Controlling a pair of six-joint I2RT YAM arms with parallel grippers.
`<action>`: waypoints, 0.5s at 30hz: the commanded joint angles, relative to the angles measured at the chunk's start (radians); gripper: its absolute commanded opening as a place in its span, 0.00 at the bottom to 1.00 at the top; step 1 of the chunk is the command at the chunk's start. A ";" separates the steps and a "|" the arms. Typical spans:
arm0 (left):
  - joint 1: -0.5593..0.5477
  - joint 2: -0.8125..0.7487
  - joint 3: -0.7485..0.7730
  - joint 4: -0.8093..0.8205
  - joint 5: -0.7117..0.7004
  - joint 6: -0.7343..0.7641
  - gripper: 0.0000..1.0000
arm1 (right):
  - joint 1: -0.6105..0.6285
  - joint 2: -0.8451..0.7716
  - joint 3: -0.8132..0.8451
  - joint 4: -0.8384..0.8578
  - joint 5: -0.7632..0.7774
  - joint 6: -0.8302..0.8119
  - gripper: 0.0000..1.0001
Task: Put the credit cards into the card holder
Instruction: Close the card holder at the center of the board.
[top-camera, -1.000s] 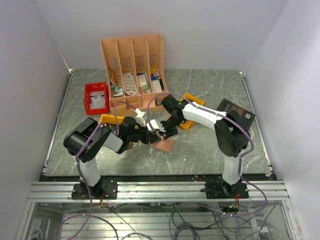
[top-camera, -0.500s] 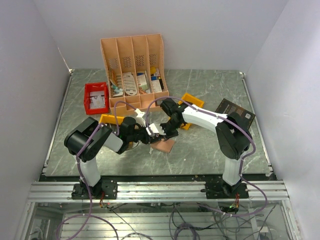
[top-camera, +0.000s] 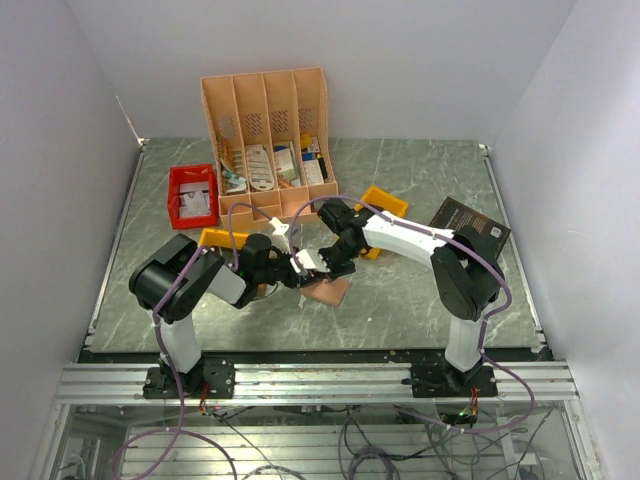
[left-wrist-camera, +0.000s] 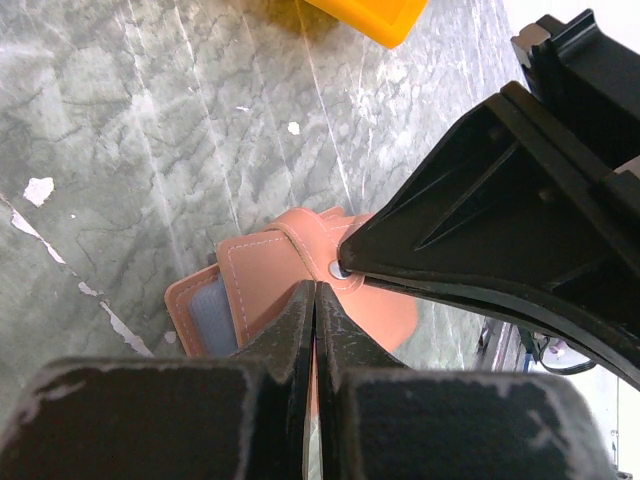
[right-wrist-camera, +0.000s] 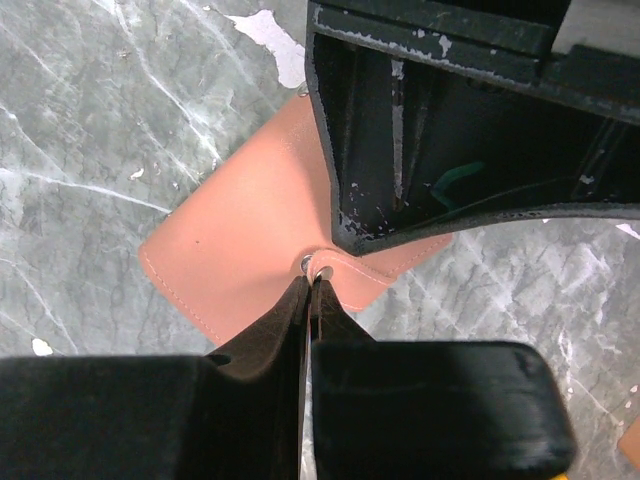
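Stitched tan card holder (right-wrist-camera: 240, 250) lies on veined tabletop (right-wrist-camera: 80, 120).

Card holder (top-camera: 328, 291) on table (top-camera: 420, 180), before organiser (top-camera: 268, 140)

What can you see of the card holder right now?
Tan-pink, leather-like card holder with stitched edges, a metal snap tab and a pale blue pocket panel. It lies partly unfolded on the marble table; the shut right gripper meets its snap tab, the shut left gripper a flap edge.
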 joint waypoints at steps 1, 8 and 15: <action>0.005 0.041 -0.027 -0.060 -0.031 0.031 0.07 | 0.028 -0.010 -0.034 -0.050 -0.017 -0.004 0.00; 0.005 0.055 -0.026 -0.043 -0.028 0.023 0.07 | 0.058 -0.016 -0.074 -0.053 0.035 -0.022 0.00; 0.005 0.063 -0.026 -0.039 -0.027 0.022 0.07 | 0.083 -0.024 -0.120 -0.030 0.064 -0.018 0.00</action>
